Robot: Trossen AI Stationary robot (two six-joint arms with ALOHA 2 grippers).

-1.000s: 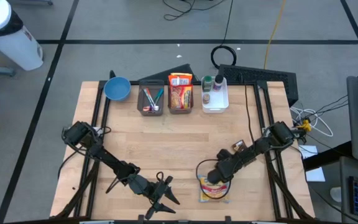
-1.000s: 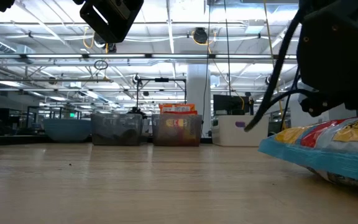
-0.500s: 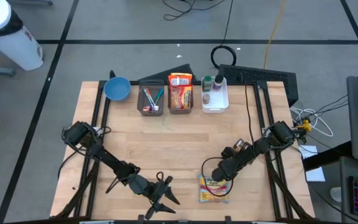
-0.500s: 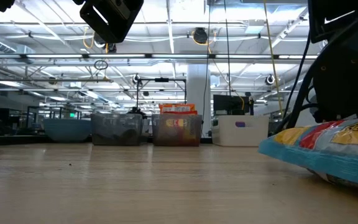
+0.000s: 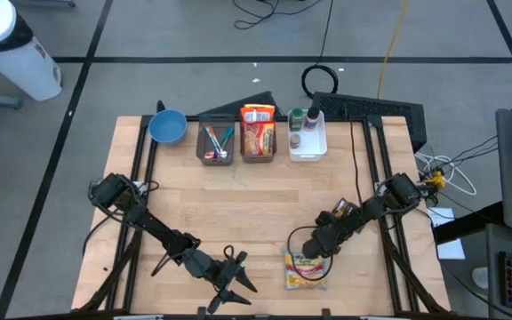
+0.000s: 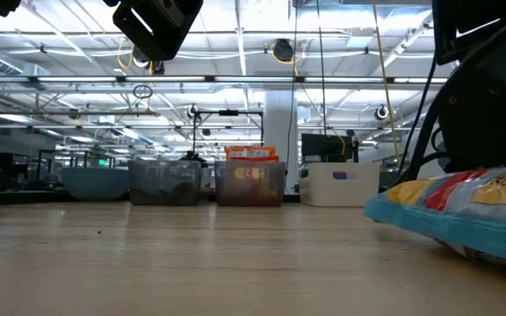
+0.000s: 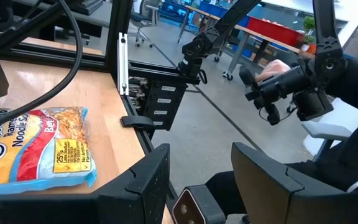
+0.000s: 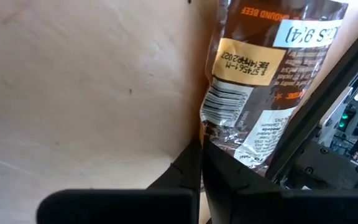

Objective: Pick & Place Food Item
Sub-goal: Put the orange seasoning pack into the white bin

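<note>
A noodle packet [image 5: 306, 272], yellow and red with blue ends, lies flat on the wooden table near its front edge, right of the middle. It also shows in the low view [image 6: 464, 211] and the left wrist view [image 7: 36, 146]. My right gripper [image 5: 310, 255] is at a brown packet beyond the noodle packet, with its fingers shut [image 8: 201, 149]. My left gripper [image 5: 236, 283] is open and empty near the front edge, left of the packet; its fingers stand partly apart [image 7: 197, 171]. My right gripper has its two fingers shut at the brown packet's long edge [image 8: 206, 127], beside the barcode. The edge runs into the line between the fingertips, which hide the place of contact. The fingers slant down from the far right. The packet lies flat on the table.
Along the far edge stand a blue bowl [image 5: 167, 127], a clear bin of pens [image 5: 216, 142], a clear bin of orange packets [image 5: 258, 133] and a white bin with bottles [image 5: 308, 135]. Bare wood lies in the table's middle [image 5: 238, 200].
My right gripper has gone down a little and shut at the brown packet. The noodle packet stays flat in its place.
</note>
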